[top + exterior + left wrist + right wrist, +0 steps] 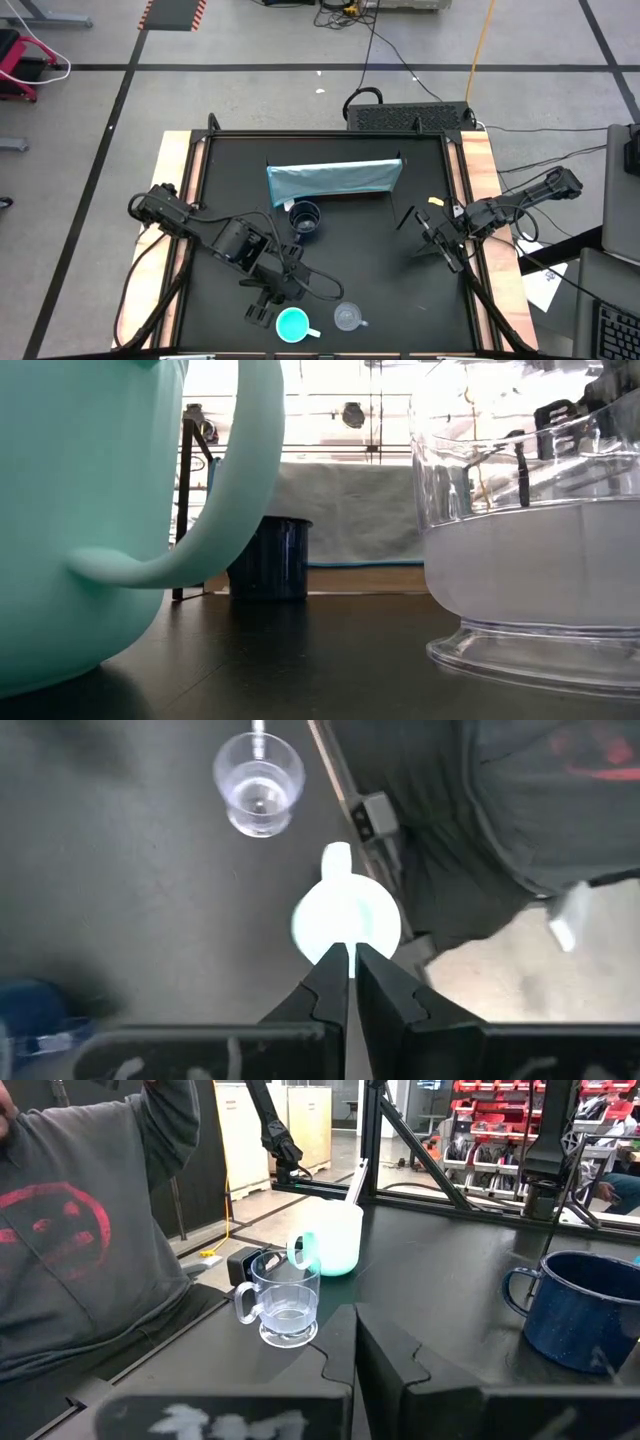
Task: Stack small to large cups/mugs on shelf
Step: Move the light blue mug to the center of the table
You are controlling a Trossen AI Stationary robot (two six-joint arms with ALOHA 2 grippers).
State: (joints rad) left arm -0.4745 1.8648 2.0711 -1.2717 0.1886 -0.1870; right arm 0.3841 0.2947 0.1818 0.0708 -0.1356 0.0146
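The turquoise mug [293,325] stands upright on the black table near its front edge, and the clear mug [347,317] stands just to its right. The navy mug [304,218] sits upright in front of the light blue shelf [335,180], which lies across the far middle. My left gripper [352,960] hovers shut over the turquoise mug [345,918], pointing steeply down, with nothing between its fingers. In the right wrist view its tip shows above and behind that mug [335,1235]. My right gripper [432,245] waits shut and level at the table's right side.
A person in a grey sweatshirt [70,1250] sits close to the table's near edge, beside the two front mugs. Open black table surface [380,270] lies between the front mugs and the shelf. Wooden rails [175,180] border the table left and right.
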